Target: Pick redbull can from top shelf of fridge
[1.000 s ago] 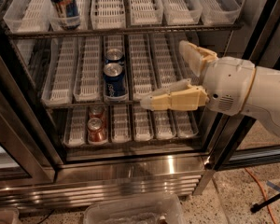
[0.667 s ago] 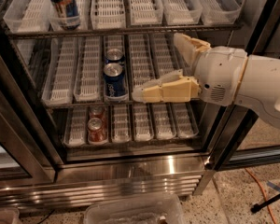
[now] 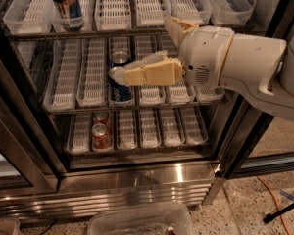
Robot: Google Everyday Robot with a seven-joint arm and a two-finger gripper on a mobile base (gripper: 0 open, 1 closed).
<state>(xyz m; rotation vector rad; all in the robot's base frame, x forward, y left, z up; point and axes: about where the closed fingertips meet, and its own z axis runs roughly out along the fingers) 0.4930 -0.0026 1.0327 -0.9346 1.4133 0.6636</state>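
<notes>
The redbull can point(image 3: 65, 5), tall, slim and dark blue with red-orange marks, stands in a lane tray at the left of the top shelf point(image 3: 122, 33) of the fridge point(image 3: 137, 180); its top is cut off by the picture's edge. My gripper point(image 3: 142, 48) is open and empty, to the right of and below the can, in front of the middle rack. Its upper finger reaches the top shelf's front edge. Its lower finger lies in front of the blue-and-white cans.
Two shorter blue-and-white cans point(image 3: 120, 93) sit on the middle rack and two short red cans point(image 3: 101, 135) on the bottom rack. Dark door frames point(image 3: 245, 131) stand at the right and left. A clear plastic bin point(image 3: 139, 221) lies on the floor, with an orange cable point(image 3: 274, 195) at the right.
My gripper and arm have moved left and slightly up, toward the fridge's middle lanes. The fingers stay spread. The cans have not moved.
</notes>
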